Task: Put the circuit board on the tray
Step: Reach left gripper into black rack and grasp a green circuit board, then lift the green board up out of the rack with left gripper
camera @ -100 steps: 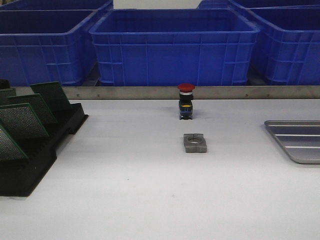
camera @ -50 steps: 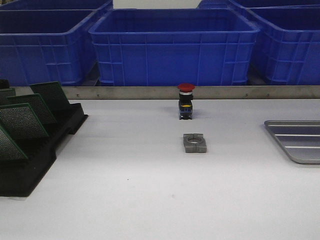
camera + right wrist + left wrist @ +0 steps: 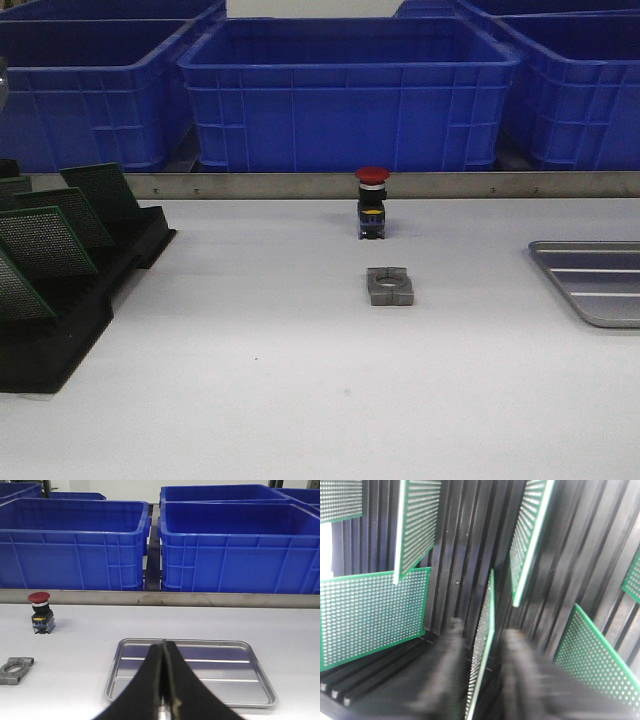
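Several green perforated circuit boards (image 3: 45, 240) stand tilted in a black slotted rack (image 3: 60, 340) at the table's left. In the left wrist view my left gripper (image 3: 483, 630) is open inside the rack (image 3: 465, 540). Its blurred fingers (image 3: 451, 660) stand on either side of one upright board (image 3: 484, 645), with a gap on each side. The silver-grey tray (image 3: 590, 290) lies at the right edge, with nothing on it. In the right wrist view my right gripper (image 3: 163, 645) is shut and empty, above the tray's (image 3: 220, 672) near side. Neither gripper shows in the front view.
A red-capped push button (image 3: 372, 203) and a grey metal clamp block (image 3: 389, 286) sit mid-table; both also show in the right wrist view, button (image 3: 40, 611) and block (image 3: 14, 669). Large blue bins (image 3: 345, 95) stand behind a metal rail (image 3: 400, 185).
Nothing on the table has moved in the front view. A small grey sliver has appeared at the upper left edge.
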`<action>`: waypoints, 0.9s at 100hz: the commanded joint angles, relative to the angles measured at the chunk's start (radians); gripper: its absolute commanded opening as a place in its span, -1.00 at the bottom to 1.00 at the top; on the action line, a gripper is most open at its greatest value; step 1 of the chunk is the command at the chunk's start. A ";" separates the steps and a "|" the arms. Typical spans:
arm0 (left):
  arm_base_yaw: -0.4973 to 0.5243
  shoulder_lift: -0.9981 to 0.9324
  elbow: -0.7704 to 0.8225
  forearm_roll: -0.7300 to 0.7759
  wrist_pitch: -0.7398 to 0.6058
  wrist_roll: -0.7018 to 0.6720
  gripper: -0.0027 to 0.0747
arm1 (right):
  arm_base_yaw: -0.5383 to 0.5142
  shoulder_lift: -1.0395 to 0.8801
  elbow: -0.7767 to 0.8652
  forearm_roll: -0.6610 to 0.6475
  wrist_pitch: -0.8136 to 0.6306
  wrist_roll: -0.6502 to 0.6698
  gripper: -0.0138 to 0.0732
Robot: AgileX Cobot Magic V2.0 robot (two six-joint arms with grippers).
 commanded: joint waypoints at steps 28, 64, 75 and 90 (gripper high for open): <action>0.001 -0.056 -0.028 -0.003 -0.043 -0.003 -0.98 | 0.003 -0.028 -0.014 -0.005 -0.074 -0.004 -0.82; 0.001 -0.231 -0.028 0.022 -0.002 -0.003 -0.98 | 0.003 -0.028 -0.014 -0.005 -0.074 -0.004 -0.82; 0.001 -0.283 -0.028 -0.001 0.016 -0.003 -0.98 | 0.003 -0.028 -0.014 -0.005 -0.074 -0.004 -0.82; 0.001 -0.348 -0.028 -0.152 0.024 -0.003 -0.98 | 0.003 -0.028 -0.014 -0.005 -0.074 -0.004 -0.82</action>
